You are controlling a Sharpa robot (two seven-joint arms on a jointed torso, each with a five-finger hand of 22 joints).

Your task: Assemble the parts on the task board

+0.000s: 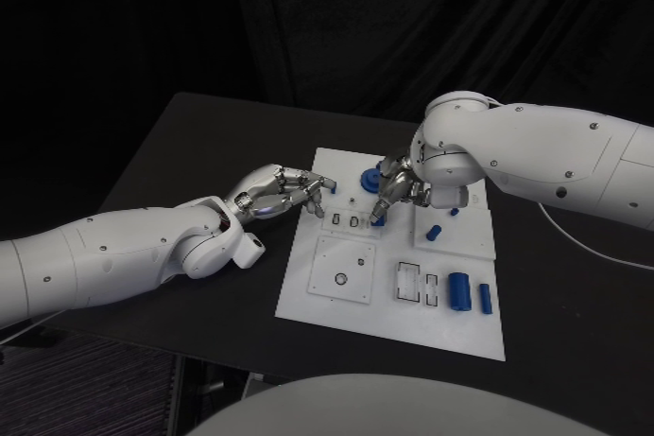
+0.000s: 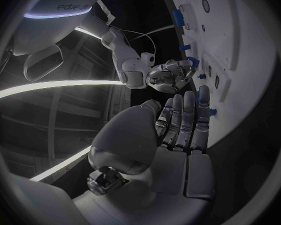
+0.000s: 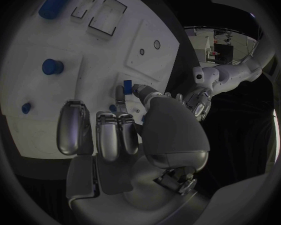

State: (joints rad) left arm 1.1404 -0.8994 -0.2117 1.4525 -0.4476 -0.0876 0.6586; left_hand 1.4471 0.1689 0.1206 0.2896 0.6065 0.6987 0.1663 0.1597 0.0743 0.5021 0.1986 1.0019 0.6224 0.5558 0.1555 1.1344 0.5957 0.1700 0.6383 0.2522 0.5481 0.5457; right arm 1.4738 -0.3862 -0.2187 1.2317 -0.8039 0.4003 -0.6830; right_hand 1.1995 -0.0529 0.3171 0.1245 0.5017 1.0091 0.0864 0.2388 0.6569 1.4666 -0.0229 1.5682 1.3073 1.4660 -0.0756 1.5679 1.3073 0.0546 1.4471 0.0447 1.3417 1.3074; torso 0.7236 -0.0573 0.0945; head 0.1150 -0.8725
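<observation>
Your left arm comes in low across the black bench, forearm angled up toward the task board. The left hand sits at the board's left edge near its far end, fingers reaching onto the white plate. In the left wrist view those fingers lie fairly straight and side by side, thumb apart, nothing between them; a small blue part sits at the fingertips, but you cannot tell whether it is touched.

Your right arm drops in from the far right, elbow high, wrist bent down over the board's far end. The right hand points down at the board, just beside the left hand. In the right wrist view its fingers are curled partway, and a finger and thumb close on a small blue part over a slot. The grip looks like a pinch.

Other parts on the board:
- a round blue knob at the far end, by the right hand
- a small blue peg mid-board
- a blue cylinder near the right edge at the near end, with a thin blue bar just beside it
</observation>
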